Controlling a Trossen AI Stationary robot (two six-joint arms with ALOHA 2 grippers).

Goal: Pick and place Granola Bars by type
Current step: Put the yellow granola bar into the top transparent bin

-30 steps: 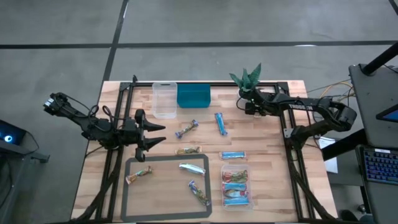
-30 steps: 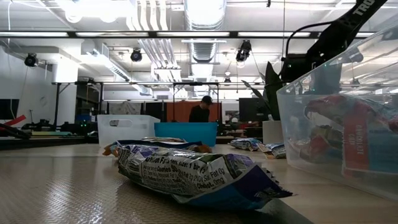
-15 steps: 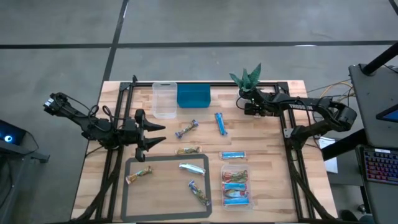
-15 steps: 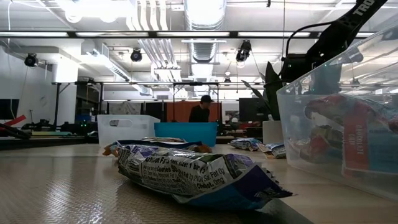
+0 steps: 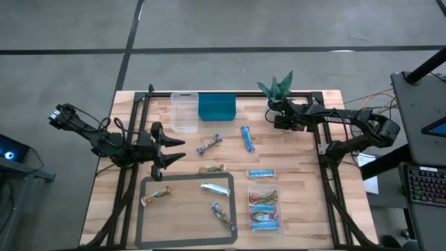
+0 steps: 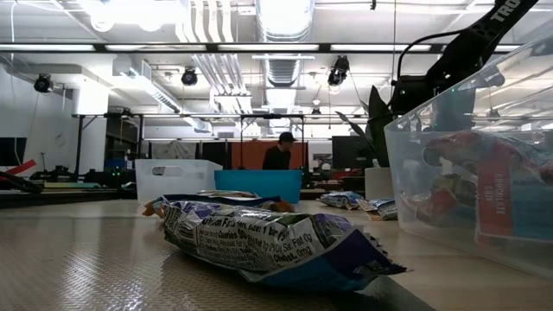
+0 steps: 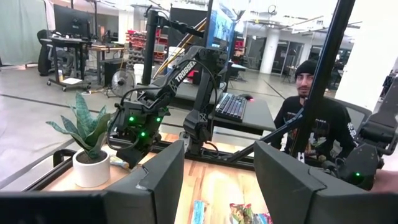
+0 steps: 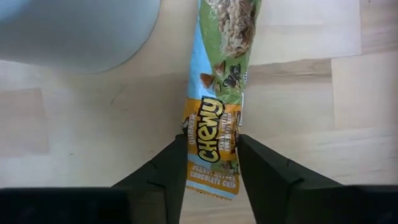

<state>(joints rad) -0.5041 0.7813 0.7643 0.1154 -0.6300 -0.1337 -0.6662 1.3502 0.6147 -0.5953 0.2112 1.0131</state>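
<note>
I work in a robotics lab, an open industrial hall. Overhead run bare ventilation ducts (image 6: pixel 275 65), strip lights (image 6: pixel 78 47) and hanging spotlights (image 6: pixel 43 83). My wooden surface (image 5: pixel 293 150) stands on a grey concrete floor (image 5: pixel 63 42) in a black metal frame (image 5: pixel 132 125). Beyond its far edge are workbenches, monitors (image 7: pixel 71 22) and a keyboard (image 7: pixel 231 107). A person (image 7: pixel 311 118) sits nearby; a potted plant (image 7: pixel 90 146) stands at a far corner.
</note>
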